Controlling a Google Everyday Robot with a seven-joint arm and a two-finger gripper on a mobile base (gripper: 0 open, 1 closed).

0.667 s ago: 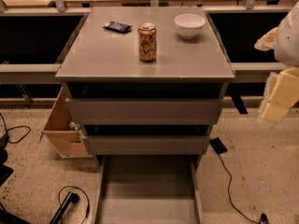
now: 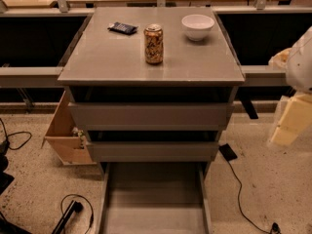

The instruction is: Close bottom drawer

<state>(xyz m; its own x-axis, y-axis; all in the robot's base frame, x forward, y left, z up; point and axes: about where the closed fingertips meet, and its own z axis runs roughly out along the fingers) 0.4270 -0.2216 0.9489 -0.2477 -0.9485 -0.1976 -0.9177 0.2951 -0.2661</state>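
Observation:
The bottom drawer (image 2: 153,199) is the lowest of three grey drawers in the cabinet. It is pulled far out toward me, and its wide shallow tray is open and empty. Its front panel lies below the frame edge. The two drawers above it, the middle one (image 2: 152,151) and the top one (image 2: 150,115), stand slightly out. My gripper (image 2: 288,123) shows as a cream-coloured piece at the right edge, below the white arm (image 2: 300,57). It hangs beside the cabinet, to the right of the upper drawers and well above and apart from the bottom drawer.
On the cabinet top (image 2: 112,57) stand a drink can (image 2: 153,44), a white bowl (image 2: 197,26) and a small dark packet (image 2: 122,28). A light wooden box (image 2: 68,135) sits at the cabinet's left. Cables (image 2: 243,199) and a dark object (image 2: 227,152) lie on the floor.
My arm and gripper have dropped a little lower at the right edge. The drawers and the things on top have not moved.

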